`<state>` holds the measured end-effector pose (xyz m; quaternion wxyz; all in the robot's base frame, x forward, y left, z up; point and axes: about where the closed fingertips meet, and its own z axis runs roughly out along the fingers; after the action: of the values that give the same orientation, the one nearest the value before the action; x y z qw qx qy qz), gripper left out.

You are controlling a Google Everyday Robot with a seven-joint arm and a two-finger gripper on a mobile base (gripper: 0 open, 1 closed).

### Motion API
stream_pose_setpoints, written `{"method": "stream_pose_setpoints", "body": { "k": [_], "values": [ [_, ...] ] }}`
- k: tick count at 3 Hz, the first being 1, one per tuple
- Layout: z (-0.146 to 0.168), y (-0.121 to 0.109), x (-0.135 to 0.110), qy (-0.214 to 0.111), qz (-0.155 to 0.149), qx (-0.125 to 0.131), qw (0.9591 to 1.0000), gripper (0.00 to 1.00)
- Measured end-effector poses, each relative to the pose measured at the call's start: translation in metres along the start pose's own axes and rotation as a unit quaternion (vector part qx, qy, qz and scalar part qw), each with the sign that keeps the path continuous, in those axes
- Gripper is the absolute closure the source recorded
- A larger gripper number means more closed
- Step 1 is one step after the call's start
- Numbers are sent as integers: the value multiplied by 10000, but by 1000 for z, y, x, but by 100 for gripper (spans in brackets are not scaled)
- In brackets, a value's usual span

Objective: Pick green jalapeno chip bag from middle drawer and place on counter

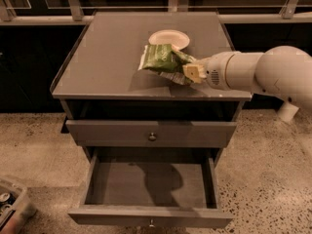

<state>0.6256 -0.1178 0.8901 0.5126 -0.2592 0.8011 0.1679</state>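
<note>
The green jalapeno chip bag [162,60] is in the opening gripper [188,72] above the counter [105,57]; it should be lowered flat, clear of the white bowl [169,37].
</note>
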Motion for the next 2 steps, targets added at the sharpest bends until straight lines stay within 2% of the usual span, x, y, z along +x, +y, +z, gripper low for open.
{"method": "stream_pose_setpoints", "body": {
  "k": [2],
  "values": [
    [1, -1, 1, 16, -3, 7, 10000, 34]
  ]
}}
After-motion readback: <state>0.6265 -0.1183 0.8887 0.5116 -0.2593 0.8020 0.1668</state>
